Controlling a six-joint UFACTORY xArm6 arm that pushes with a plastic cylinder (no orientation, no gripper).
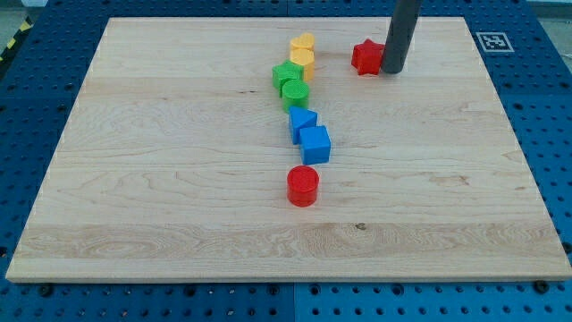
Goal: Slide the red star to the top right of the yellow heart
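The red star (365,57) lies near the view's top, right of centre. My tip (393,70) stands at its right side, touching or almost touching it. Two yellow blocks sit left of the star: the upper one (303,43) and the lower one (303,61) touch each other, and I cannot tell which is the heart. The star is to the right of both, level with the lower one.
Two green blocks (287,74) (296,92) sit below the yellow ones. Two blue blocks (302,122) (315,144) follow below, then a red cylinder (303,185). The wooden board (161,179) is edged by a blue pegboard surface.
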